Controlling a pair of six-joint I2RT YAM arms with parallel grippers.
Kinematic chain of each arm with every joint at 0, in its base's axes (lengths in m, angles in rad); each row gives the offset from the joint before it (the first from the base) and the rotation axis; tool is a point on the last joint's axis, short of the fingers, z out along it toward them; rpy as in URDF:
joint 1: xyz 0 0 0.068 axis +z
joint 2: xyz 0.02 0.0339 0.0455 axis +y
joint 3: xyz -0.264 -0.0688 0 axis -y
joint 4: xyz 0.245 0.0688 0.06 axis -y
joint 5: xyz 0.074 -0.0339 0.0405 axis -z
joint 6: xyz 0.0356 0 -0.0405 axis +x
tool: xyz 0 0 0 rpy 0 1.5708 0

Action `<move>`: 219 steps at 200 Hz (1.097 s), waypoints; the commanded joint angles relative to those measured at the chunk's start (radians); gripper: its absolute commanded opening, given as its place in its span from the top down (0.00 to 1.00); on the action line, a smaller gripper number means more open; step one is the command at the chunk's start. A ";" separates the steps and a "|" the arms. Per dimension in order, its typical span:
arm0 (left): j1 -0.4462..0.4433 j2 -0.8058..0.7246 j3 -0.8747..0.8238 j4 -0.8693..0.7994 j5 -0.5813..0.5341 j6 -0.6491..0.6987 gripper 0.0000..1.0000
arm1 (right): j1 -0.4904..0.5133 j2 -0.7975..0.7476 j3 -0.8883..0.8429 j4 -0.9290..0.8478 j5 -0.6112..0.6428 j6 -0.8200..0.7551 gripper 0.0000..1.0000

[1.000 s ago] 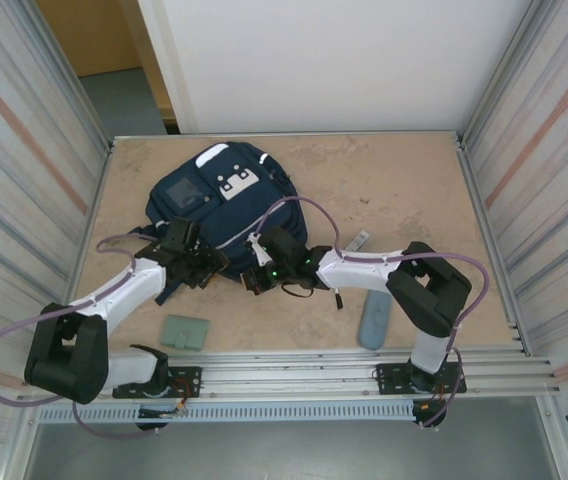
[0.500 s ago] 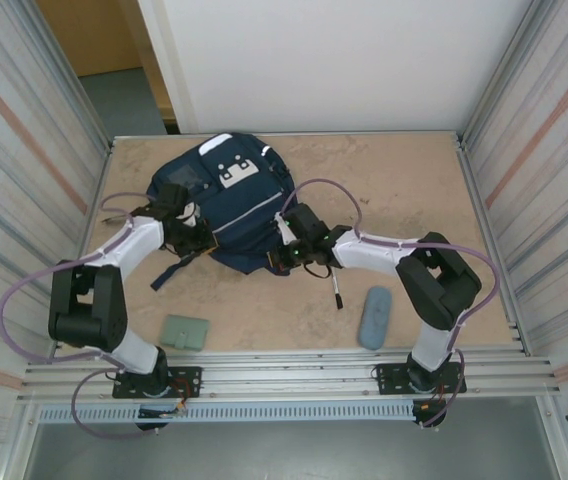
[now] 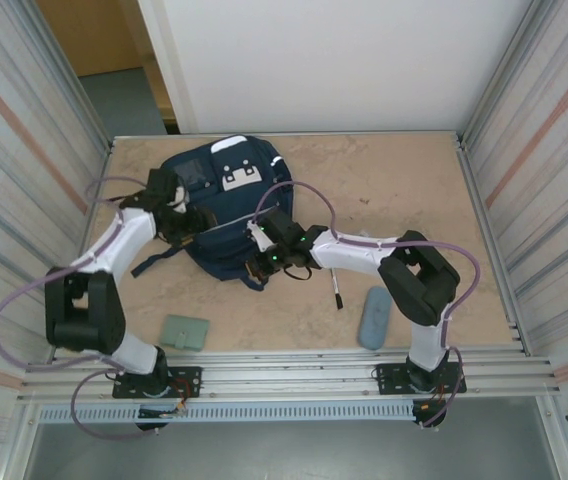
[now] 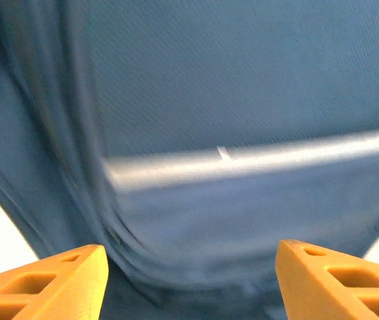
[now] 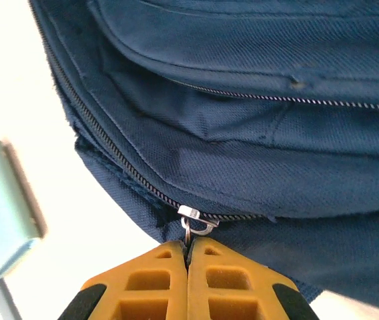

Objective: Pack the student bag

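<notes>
The large navy blue fabric backpack with white patches lies flat toward the far left of the beige table; we judge the step in hand to be opening its zip, with nothing packed yet. The small green square wallet, the grey-blue oblong pencil case and the thin dark pen lie nearer the front edge, apart from the backpack. Our right gripper sits at the backpack's near edge, its orange fingers pressed together on the small metal zip pull; our left gripper is against the backpack's left side, fingers spread wide, with fabric ahead of them and nothing held. Next, we think, the left should close on a fold of fabric to brace the backpack; then the right can draw the pull along the teeth, pinching firmly, since so thin a tab could slip out.
</notes>
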 commanded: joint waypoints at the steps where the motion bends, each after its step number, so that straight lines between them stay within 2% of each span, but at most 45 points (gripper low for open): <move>1: -0.086 -0.164 -0.160 0.004 -0.043 -0.199 0.31 | 0.031 0.017 0.048 0.019 -0.083 0.038 1.00; 30: -0.197 -0.341 -0.366 0.079 -0.116 -0.407 0.30 | 0.043 0.026 0.048 0.052 -0.126 0.068 1.00; 54: -0.237 -0.393 -0.450 0.104 -0.179 -0.493 0.29 | 0.069 0.031 0.039 0.061 -0.119 0.065 1.00; 85: -0.238 -0.367 -0.457 0.129 -0.254 -0.531 0.20 | 0.103 0.033 0.043 0.051 -0.106 0.062 1.00; 116: -0.232 -0.347 -0.367 0.044 -0.339 -0.515 0.12 | 0.128 0.038 0.037 0.054 -0.098 0.072 1.00; 143: -0.185 -0.366 -0.352 0.042 -0.302 -0.529 0.13 | 0.136 0.042 0.006 0.096 -0.092 0.096 1.00; 176: -0.183 -0.397 -0.415 0.088 -0.332 -0.607 0.15 | 0.154 0.046 0.013 0.088 -0.090 0.104 1.00; 200: -0.184 -0.346 -0.463 0.181 -0.329 -0.651 0.20 | 0.156 0.048 0.023 0.089 -0.111 0.122 1.00; 210: -0.183 -0.302 -0.464 0.213 -0.348 -0.648 0.27 | 0.156 0.043 0.023 0.083 -0.106 0.126 1.00; 214: -0.182 -0.283 -0.457 0.223 -0.350 -0.636 0.36 | 0.154 0.040 0.021 0.082 -0.105 0.126 1.00; 219: -0.175 -0.263 -0.445 0.232 -0.341 -0.610 0.53 | 0.149 0.038 0.018 0.076 -0.104 0.128 1.00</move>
